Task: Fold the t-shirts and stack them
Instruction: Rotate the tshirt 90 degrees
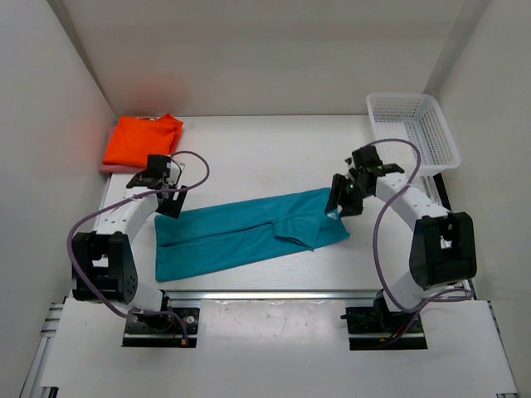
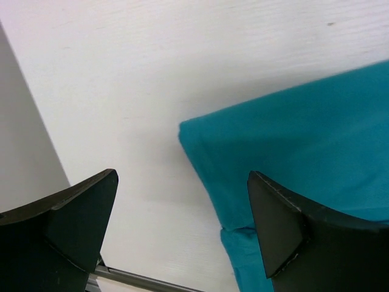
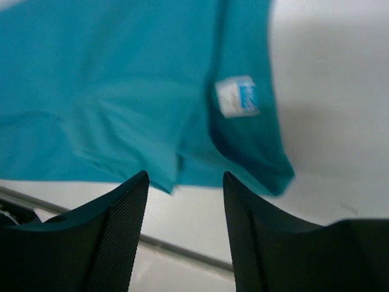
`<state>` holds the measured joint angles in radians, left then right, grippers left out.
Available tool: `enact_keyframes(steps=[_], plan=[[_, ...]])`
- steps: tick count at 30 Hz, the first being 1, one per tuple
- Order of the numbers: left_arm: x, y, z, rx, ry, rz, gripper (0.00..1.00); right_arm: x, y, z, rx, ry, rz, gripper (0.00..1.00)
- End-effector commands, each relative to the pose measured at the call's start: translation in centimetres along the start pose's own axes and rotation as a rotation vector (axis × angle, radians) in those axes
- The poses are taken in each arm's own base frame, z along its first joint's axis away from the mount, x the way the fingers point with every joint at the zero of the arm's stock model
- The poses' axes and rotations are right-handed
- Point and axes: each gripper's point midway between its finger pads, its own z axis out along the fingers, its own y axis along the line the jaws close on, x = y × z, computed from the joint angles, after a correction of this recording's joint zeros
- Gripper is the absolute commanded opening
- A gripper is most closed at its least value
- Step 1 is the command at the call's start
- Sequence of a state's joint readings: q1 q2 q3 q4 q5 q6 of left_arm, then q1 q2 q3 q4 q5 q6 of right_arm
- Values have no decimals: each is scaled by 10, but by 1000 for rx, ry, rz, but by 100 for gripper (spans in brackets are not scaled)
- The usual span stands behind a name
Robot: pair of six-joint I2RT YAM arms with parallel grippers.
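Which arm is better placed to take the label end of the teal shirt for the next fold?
Probably the right. The right hand hovers open over the white label end of the teal shirt; the left hand, also open, is at the opposite end.

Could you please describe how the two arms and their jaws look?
The left arm and right arm have white links and bulky black joint housings. A lilac cable loops along each. The jaws of the left gripper and right gripper are matte black wedges; the right ones have finely textured inner faces.
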<state>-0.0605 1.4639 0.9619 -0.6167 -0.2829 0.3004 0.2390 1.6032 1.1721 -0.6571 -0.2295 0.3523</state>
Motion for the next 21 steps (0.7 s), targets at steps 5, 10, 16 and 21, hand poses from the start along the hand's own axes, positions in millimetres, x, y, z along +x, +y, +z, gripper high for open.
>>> enact_keyframes(steps=[5, 10, 16, 21], plan=[[5, 37, 16, -107, 15, -27, 98, 86, -51, 11, 59, 93, 258, 61], [9, 30, 39, -84, 74, -16, 98, 83, -44, 27, -70, 66, 317, 63], [15, 27, 42, -79, 90, -12, 99, 62, -44, 41, -126, 44, 356, 60], [21, 32, 35, -90, 99, -5, 99, 26, -45, 57, -117, 68, 321, 1]])
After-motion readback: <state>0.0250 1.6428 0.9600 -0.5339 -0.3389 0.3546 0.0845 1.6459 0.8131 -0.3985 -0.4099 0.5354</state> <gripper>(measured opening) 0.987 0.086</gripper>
